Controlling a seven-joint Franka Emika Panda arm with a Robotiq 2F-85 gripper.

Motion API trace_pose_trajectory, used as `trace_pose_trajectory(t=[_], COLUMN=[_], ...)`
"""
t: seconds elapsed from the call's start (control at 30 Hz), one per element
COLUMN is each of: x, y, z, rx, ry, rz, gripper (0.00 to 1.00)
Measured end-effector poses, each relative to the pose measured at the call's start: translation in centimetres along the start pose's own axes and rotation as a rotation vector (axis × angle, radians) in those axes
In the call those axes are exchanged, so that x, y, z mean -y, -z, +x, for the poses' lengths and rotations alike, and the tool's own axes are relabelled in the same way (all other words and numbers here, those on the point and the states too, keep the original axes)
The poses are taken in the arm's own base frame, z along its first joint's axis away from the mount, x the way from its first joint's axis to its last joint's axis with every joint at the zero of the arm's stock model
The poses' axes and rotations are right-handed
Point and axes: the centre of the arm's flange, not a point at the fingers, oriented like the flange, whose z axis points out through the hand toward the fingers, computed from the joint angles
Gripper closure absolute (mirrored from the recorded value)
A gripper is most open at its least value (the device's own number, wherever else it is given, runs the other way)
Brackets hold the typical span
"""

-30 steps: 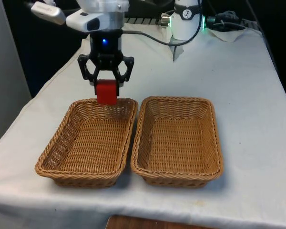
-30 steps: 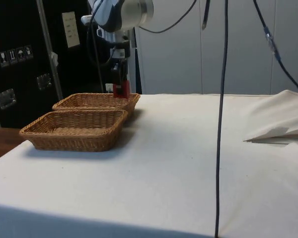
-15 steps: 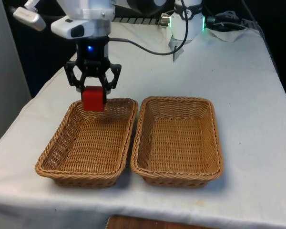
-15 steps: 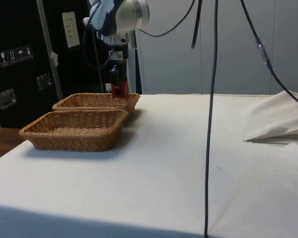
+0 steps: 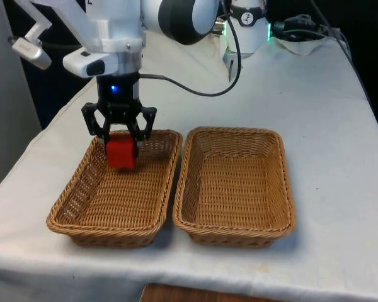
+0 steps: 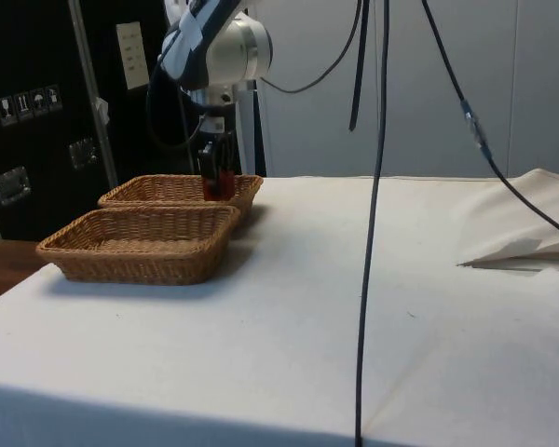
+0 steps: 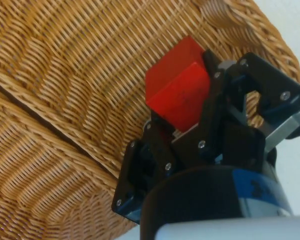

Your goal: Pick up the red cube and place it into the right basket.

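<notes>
Gripper [image 5: 120, 139] clamped on red cube [image 5: 121, 153], flat opposite faces, above the left basket [image 5: 75, 198]; cube probably rigid and light.

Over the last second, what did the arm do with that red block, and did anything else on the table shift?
The gripper, shut on the red cube, carried it toward the front view's left and lower, from above the far rim down over the basket on the front view's left. It has not let go. Both baskets, including the one on the front view's right, stayed where they were.
</notes>
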Motion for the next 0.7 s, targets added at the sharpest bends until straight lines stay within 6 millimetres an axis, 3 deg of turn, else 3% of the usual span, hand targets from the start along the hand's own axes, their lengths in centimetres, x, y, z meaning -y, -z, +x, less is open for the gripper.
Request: trace_pose_trajectory(t=[0.2,0.23,0.27,0.3,0.33,0.53,0.57,0.7], x=[0.02,0.02,0.02,0.02,0.02,0.02,0.02,0.09], y=[-0.43,-0.43,-0.43,-0.43,-0.43,-0.43,-0.43,-0.49], z=[0.1,0.1,0.1,0.1,0.1,0.1,0.1,0.11], rx=[-0.003,-0.003,-0.004,-0.004,-0.004,-0.004,-0.004,-0.003], ry=[-0.009,-0.01,-0.011,-0.011,-0.011,-0.012,-0.012,-0.011], rz=[0.005,0.005,0.006,0.006,0.006,0.006,0.006,0.006], gripper=[0.96,0.9,0.73,0.63,0.63,0.05,0.0,0.0])
